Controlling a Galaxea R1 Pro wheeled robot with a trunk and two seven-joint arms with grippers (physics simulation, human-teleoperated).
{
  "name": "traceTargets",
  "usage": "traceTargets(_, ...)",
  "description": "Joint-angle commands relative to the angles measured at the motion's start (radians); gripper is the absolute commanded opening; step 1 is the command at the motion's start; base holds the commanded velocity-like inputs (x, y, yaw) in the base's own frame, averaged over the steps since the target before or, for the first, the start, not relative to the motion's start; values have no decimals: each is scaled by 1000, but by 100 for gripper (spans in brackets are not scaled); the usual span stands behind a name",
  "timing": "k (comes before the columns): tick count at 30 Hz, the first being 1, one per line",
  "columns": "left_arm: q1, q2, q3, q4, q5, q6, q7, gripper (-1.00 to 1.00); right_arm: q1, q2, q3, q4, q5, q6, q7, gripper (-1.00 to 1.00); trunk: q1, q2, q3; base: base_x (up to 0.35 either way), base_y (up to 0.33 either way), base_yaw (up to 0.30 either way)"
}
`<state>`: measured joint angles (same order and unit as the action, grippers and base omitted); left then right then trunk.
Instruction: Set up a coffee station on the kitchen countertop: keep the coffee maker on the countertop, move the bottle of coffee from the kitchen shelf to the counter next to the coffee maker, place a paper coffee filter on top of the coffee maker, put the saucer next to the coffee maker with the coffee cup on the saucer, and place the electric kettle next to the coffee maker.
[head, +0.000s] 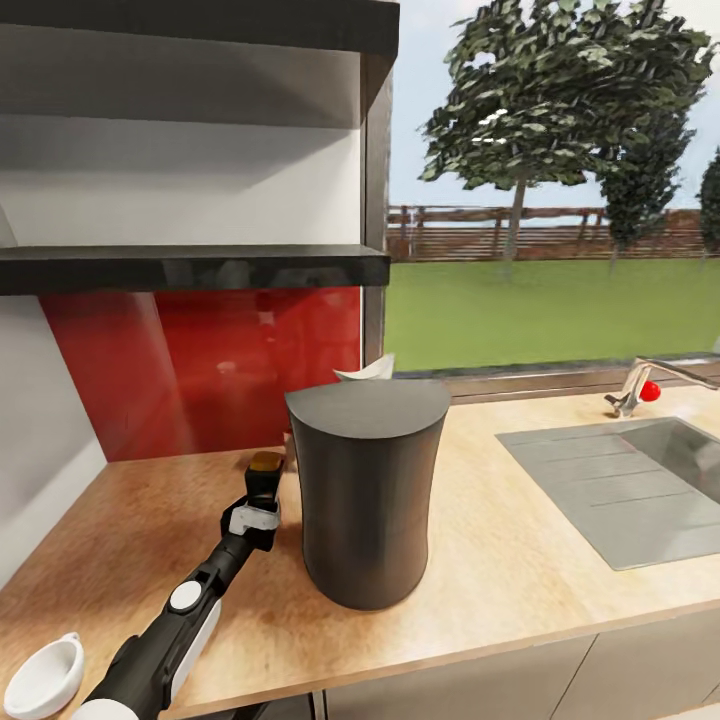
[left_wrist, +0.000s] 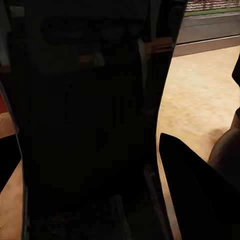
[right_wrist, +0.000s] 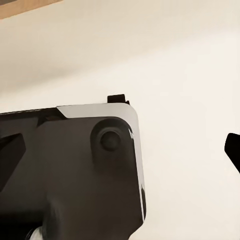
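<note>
Step in hand, by the look of it: bottle of coffee (head: 266, 470) onto the surface (head: 520, 560) beside the coffee maker (head: 368, 495). Left end effector (head: 262, 492) clenched around the bottle, just left of the maker, low over the wood. Next: set down upright, release, back off without knocking the maker. Paper filter (head: 368, 371) peeking behind the maker's top. Cup (head: 45, 678) at near-left edge. Left wrist: dark bottle body (left_wrist: 85, 125) between fingers (left_wrist: 200, 195); head shows that too. Right end effector state: cannot tell.
</note>
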<state>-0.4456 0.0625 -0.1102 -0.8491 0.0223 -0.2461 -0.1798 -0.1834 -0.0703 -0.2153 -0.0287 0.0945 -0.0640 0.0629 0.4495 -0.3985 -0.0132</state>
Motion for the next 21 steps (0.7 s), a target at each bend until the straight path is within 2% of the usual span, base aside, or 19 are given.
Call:
traceTargets(1,-1,1,-1,1,2,-3,0,-100,-1,0,-9,1,10,-3,3,100,0,-2,-1,2,0,0)
traceTargets(5,-1,-1,0,1,0,-2,0,-100,-1,0,-9,1,10,-3,3,100,0,-2,-1,0,0,0)
traceTargets(6,-1,-1,0,1,0,-2,0,100,-1,0,-9,1,10,-3,3,100,0,-2,-1,0,0,0)
traceTargets(21,-1,0,3,21,2,-4,0,100,-1,0,-9,1,10,-5,3,100,0,-2,-1,0,0,0)
